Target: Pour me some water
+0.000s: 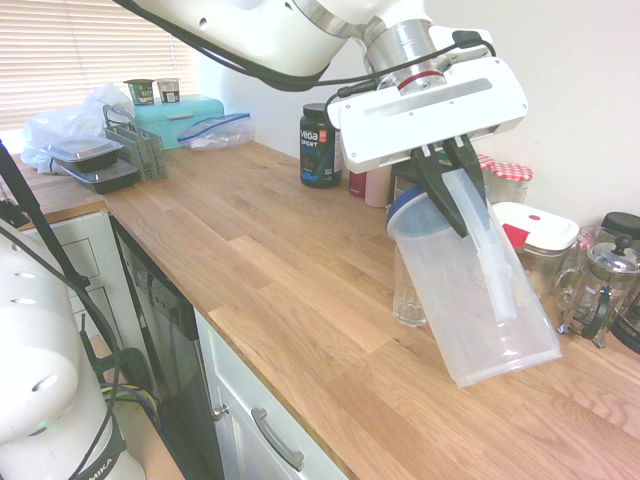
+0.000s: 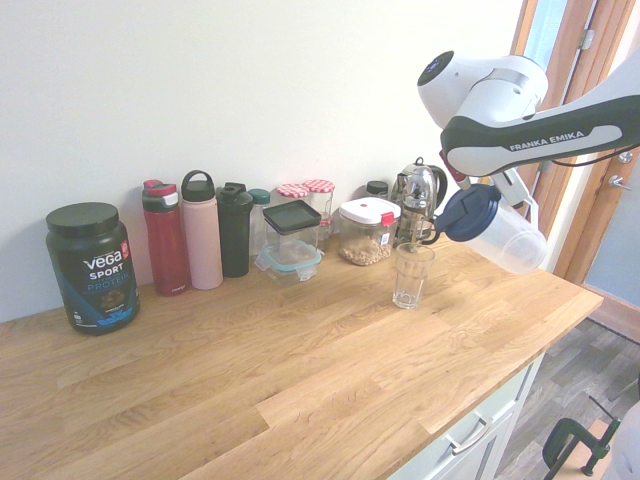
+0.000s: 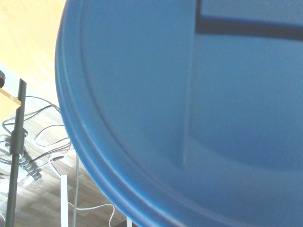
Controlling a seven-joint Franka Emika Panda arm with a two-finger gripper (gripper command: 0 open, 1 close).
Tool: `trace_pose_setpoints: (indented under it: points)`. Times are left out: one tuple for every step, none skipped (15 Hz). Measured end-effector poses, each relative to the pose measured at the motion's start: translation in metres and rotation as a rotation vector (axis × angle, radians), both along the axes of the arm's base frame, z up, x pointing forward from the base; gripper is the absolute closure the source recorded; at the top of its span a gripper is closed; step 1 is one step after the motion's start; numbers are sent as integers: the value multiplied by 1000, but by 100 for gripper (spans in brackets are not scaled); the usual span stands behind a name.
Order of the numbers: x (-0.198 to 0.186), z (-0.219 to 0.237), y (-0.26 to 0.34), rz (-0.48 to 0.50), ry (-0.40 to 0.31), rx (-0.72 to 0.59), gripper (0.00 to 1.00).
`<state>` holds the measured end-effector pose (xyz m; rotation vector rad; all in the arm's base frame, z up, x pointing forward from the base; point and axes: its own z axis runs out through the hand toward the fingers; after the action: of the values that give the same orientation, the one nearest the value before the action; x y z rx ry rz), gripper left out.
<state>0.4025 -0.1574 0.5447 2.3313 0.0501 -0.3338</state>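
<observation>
1. First exterior view shows the gripper [image 1: 474,217] closed on the handle [image 1: 488,260] of the clear plastic pitcher [image 1: 465,320], its fingers on both sides of this handle.
2. The pitcher is raised above the wooden countertop [image 1: 270,260] and is tilted, with its blue lid [image 2: 468,212] toward the drinking glass [image 2: 410,278]. The glass stands upright on the countertop, close to the wall-side containers.
3. I judge that the step in hand is pouring. No stream is visible, and I cannot tell how much water the pitcher has.
4. For good pouring, the spout should come exactly over the glass mouth, low but without touching the rim. Then the tilt should increase slowly, and the wrist should turn back before the glass becomes too full.
5. A fast tilt could splash, or the lid could push the glass over.
6. The French press [image 1: 605,280] and the white-lidded container [image 2: 367,232] are near the glass, so sideways room there is small. More open wood is on the side toward the protein tub [image 2: 92,268] and toward the cabinet-side edge.
</observation>
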Motion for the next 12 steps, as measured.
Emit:
trace_pose_setpoints:
  points:
    - [0,0,0,-1,2,-2,100]
    - [-1,1,0,-1,1,-3,100]
    - [-2,3,0,-3,-3,-2,100]
    - [-4,6,-2,-7,-11,-1,100]
    - [-9,11,-6,-13,-26,9,100]
    - [-15,18,-12,-21,-53,37,100]
    - [-24,27,-19,-31,-91,78,100]
    - [-35,36,-27,-45,-135,123,100]
    - [-46,44,-35,-60,-179,168,100]
    - [-55,50,-44,-80,-222,211,100]
    - [-64,53,-53,-105,-264,257,100]
    - [-69,53,-62,-133,-305,304,100]
